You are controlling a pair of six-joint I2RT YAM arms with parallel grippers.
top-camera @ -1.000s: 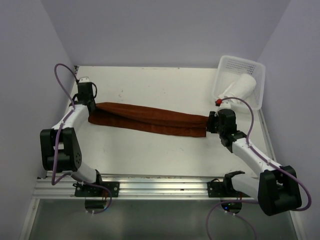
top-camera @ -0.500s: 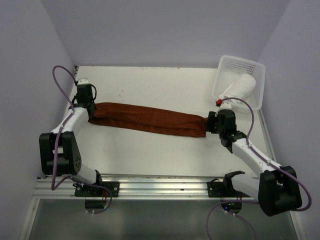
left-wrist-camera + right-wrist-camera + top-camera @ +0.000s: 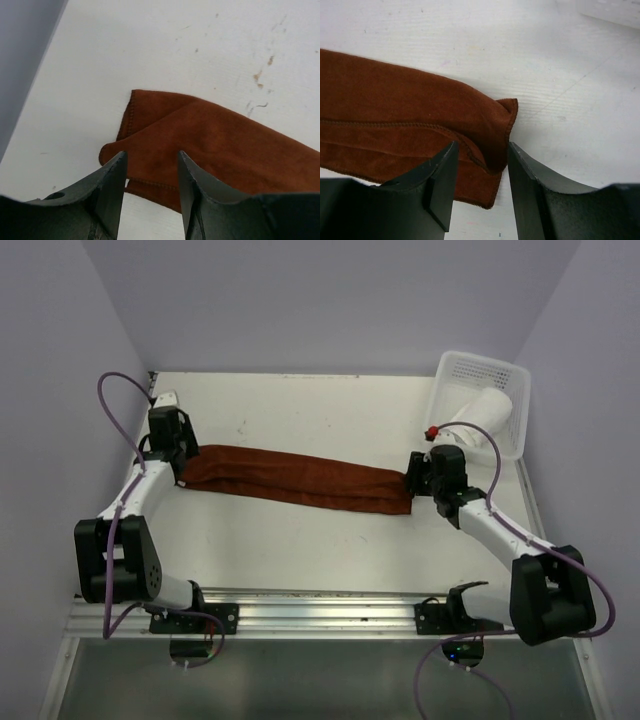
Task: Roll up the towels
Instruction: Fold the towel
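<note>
The rust-brown towel (image 3: pixel 300 478) lies folded into a long narrow strip across the table, slanting from the left down to the right. My left gripper (image 3: pixel 183 466) hovers over its left end, and in the left wrist view the gripper (image 3: pixel 151 159) stands open above the cloth (image 3: pixel 225 145), holding nothing. My right gripper (image 3: pixel 413 480) is at the towel's right end. Seen from the right wrist, that gripper (image 3: pixel 481 150) is open, with the humped corner of the cloth (image 3: pixel 395 110) lying loose between the fingers. The white towel (image 3: pixel 482 412) lies rolled in the basket.
The white perforated basket (image 3: pixel 480 360) stands at the back right corner, just beyond the right arm. Purple walls close in the table on the left, back and right. A metal rail (image 3: pixel 300 615) carrying both arm bases runs along the near edge.
Both grippers have opened and let go of the towel's ends. The towel has stayed in the same place on the table. Both wrists have moved a little further back.
</note>
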